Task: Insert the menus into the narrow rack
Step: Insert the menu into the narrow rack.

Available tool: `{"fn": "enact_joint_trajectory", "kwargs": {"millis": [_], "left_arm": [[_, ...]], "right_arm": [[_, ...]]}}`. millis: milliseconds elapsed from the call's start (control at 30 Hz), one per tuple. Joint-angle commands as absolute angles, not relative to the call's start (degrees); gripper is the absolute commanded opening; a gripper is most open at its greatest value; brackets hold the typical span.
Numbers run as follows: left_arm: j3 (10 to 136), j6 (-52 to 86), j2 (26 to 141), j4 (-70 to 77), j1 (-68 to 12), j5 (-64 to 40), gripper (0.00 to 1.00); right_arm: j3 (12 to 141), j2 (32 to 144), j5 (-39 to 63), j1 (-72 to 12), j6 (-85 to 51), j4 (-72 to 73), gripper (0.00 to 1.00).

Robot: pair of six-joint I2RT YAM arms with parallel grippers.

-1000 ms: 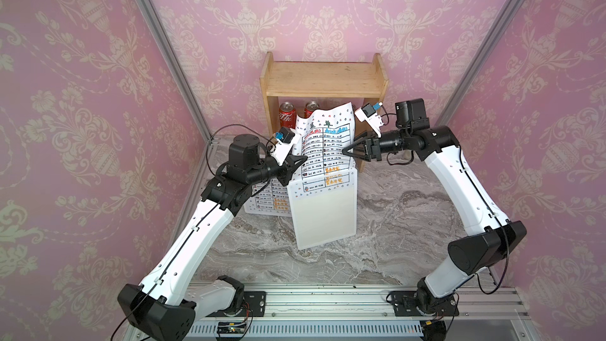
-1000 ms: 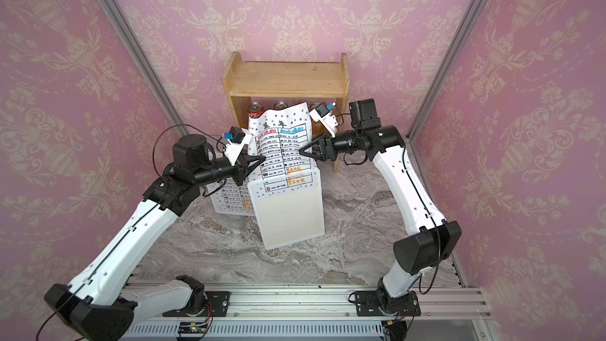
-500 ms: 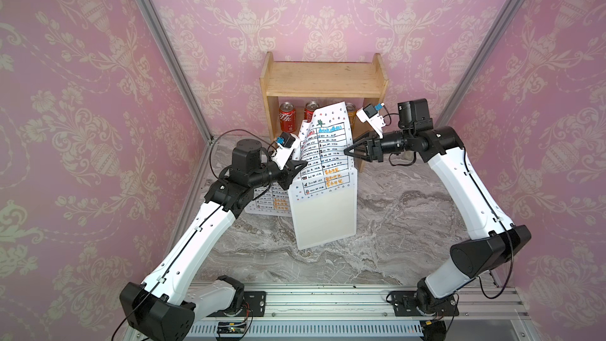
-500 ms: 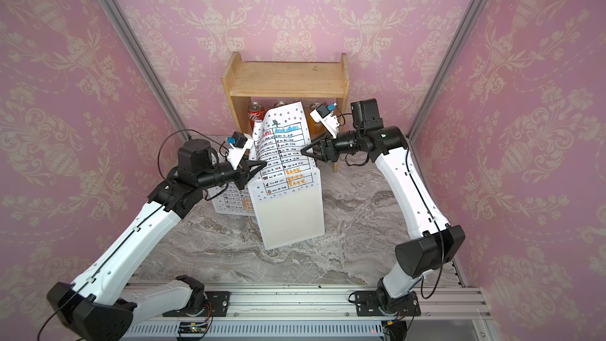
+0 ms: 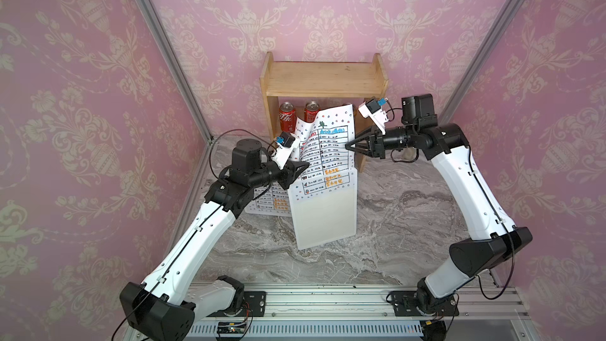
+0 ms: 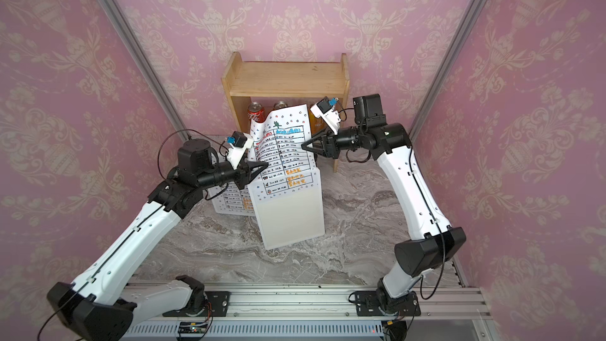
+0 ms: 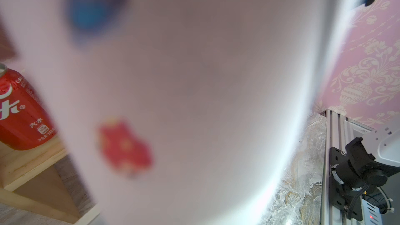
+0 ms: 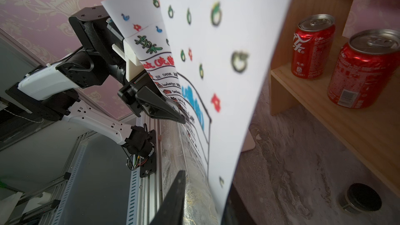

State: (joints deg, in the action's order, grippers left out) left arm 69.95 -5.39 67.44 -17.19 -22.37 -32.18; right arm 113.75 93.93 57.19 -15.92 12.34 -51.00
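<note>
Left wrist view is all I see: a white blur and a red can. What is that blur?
Observer: A menu, standing upright with its lower edge at the top of the white rack.
Visitor: Does anything else reach it?
Observer: Yes, the right gripper is at the sheet's other side edge.
Visitor: Just one menu?
Observer: No, a second menu lies flat on the table, beside the rack.
</note>
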Motion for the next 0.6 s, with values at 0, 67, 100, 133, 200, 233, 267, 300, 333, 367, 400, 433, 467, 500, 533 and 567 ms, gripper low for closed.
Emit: {"fn": "enact_joint_trajectory", "kwargs": {"millis": [0, 67, 100, 133, 200, 233, 267, 300, 333, 367, 400, 433, 467, 500, 533, 567], "left_arm": [[71.1, -4.8, 67.2, -16.0, -22.4, -32.4, 0.50], [71.3, -4.9, 67.1, -15.8, -22.4, -32.0, 0.58], [71.4, -5.2, 67.0, -15.8, -22.4, -31.9, 0.58], [71.6, -5.6, 67.1, -16.1, -22.5, -31.6, 0.58], [72.3, -6.7, 67.1, -17.0, -22.3, -30.6, 0.59], [72.6, -7.1, 67.1, -17.2, -22.2, -30.2, 0.59], [72.9, -7.4, 67.0, -17.2, -22.0, -29.8, 0.60], [73.1, -7.5, 67.0, -17.1, -21.8, -29.6, 0.60], [73.3, -7.5, 67.1, -16.9, -21.6, -29.6, 0.60], [73.5, -7.6, 67.1, -16.6, -21.5, -29.6, 0.60], [73.7, -7.5, 67.3, -16.4, -21.2, -29.6, 0.60], [73.9, -7.5, 67.4, -16.2, -21.1, -29.5, 0.60], [74.1, -7.5, 67.6, -16.0, -20.9, -29.6, 0.60], [74.3, -7.6, 67.7, -15.8, -20.7, -29.7, 0.60], [74.4, -7.6, 67.8, -15.6, -20.6, -29.8, 0.60], [74.6, -7.7, 68.0, -15.6, -20.4, -29.8, 0.60]], "right_arm": [[117.2, 95.5, 58.7, -16.4, 13.6, -52.9, 0.22], [117.7, 96.1, 58.9, -16.4, 14.2, -53.7, 0.15], [117.6, 96.1, 59.0, -16.5, 14.4, -53.8, 0.13], [117.4, 96.1, 59.2, -16.5, 14.6, -53.9, 0.10], [116.9, 95.8, 59.5, -16.5, 15.1, -53.9, 0.06], [116.7, 95.8, 59.5, -16.5, 15.5, -54.0, 0.05], [116.4, 95.6, 59.5, -16.5, 15.9, -54.1, 0.05], [116.3, 95.6, 59.4, -16.5, 16.2, -54.1, 0.04], [116.3, 95.6, 59.1, -16.5, 16.5, -54.2, 0.04], [116.4, 95.9, 59.0, -16.4, 17.0, -54.4, 0.03], [116.5, 96.1, 58.9, -16.4, 17.4, -54.8, 0.03], [116.7, 96.3, 59.0, -16.4, 17.5, -55.0, 0.03], [116.9, 96.7, 59.1, -16.3, 17.8, -55.3, 0.03], [117.3, 97.1, 59.3, -16.3, 18.1, -55.8, 0.02], [117.6, 97.5, 59.4, -16.3, 18.6, -56.3, 0.02], [117.9, 97.8, 59.4, -16.2, 19.0, -56.7, 0.02]]}}
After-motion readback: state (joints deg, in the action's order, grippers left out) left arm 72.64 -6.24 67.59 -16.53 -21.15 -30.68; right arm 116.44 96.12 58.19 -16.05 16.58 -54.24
